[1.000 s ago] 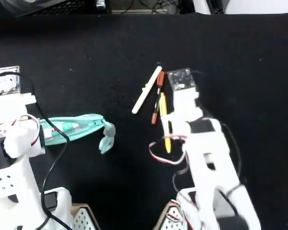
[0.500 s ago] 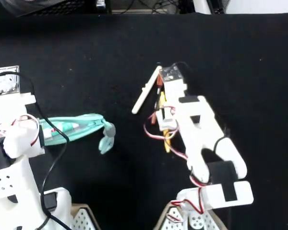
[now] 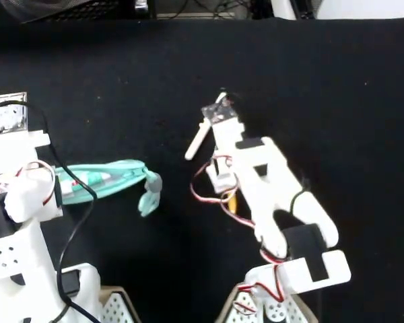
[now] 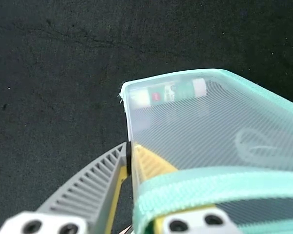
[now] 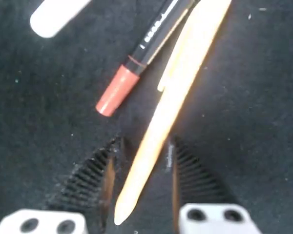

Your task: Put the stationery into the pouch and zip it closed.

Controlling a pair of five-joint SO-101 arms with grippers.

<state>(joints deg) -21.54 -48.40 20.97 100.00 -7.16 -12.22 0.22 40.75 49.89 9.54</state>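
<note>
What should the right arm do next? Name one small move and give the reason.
Probably close the right gripper on the yellow pen: the pen lies between the open jaws, and the left gripper holds the pouch.

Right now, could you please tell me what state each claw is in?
Left claw: closed on the edge of the pouch.
Right claw: open, straddling the yellow pen, not gripping it.
</note>
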